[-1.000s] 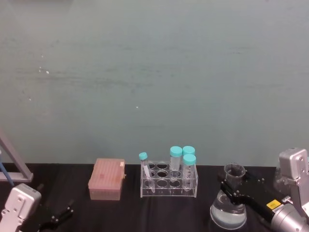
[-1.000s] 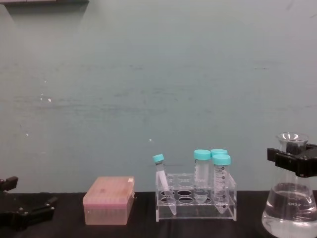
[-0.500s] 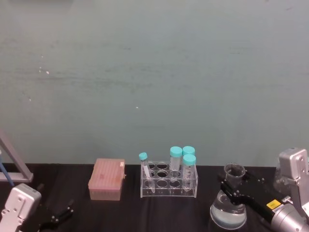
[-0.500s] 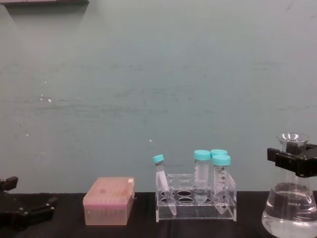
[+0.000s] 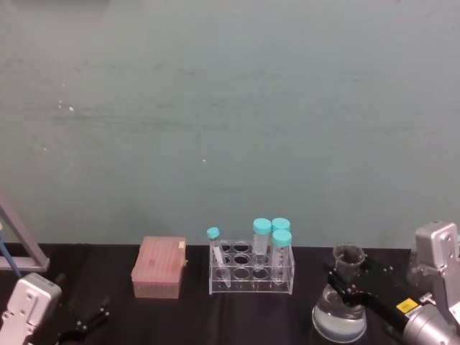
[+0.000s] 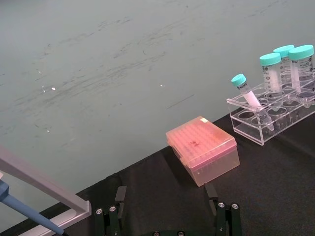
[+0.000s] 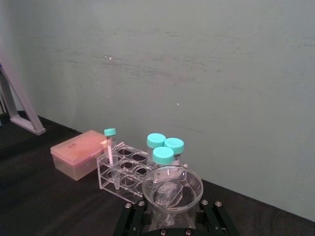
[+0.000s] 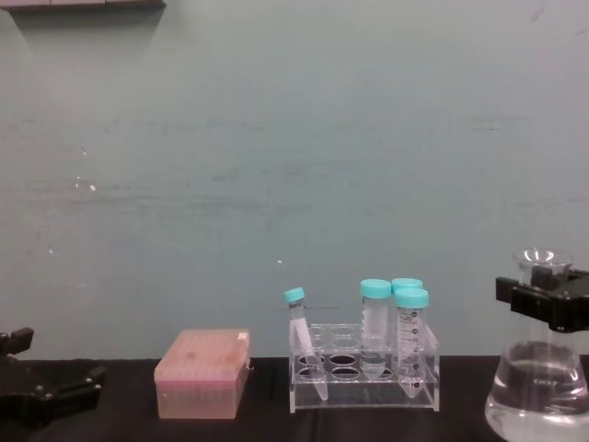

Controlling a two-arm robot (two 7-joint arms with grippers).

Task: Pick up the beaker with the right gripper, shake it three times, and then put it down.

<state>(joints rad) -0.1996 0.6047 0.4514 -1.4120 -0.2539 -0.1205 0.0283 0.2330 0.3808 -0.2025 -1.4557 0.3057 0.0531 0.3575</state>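
The beaker [image 5: 339,320] is a clear conical flask with liquid in its wide base, standing at the right end of the black table. My right gripper [image 5: 347,282] is shut around its narrow neck, just below the flared rim. From the chest the black jaws [image 8: 545,306] clamp the neck above the beaker's body [image 8: 540,391]. Its base runs off the lower edge, so contact with the table cannot be told. The right wrist view looks down into the beaker's mouth [image 7: 172,189]. My left gripper [image 5: 90,320] rests open at the lower left, with nothing between its fingers [image 6: 224,216].
A clear tube rack [image 5: 251,269] with teal-capped tubes stands left of the beaker. A pink tip box [image 5: 159,267] sits further left. A grey stand leg [image 5: 18,244] slants at the far left. A teal wall closes the back of the table.
The beaker and my right gripper have sunk slightly. The left arm has not moved.
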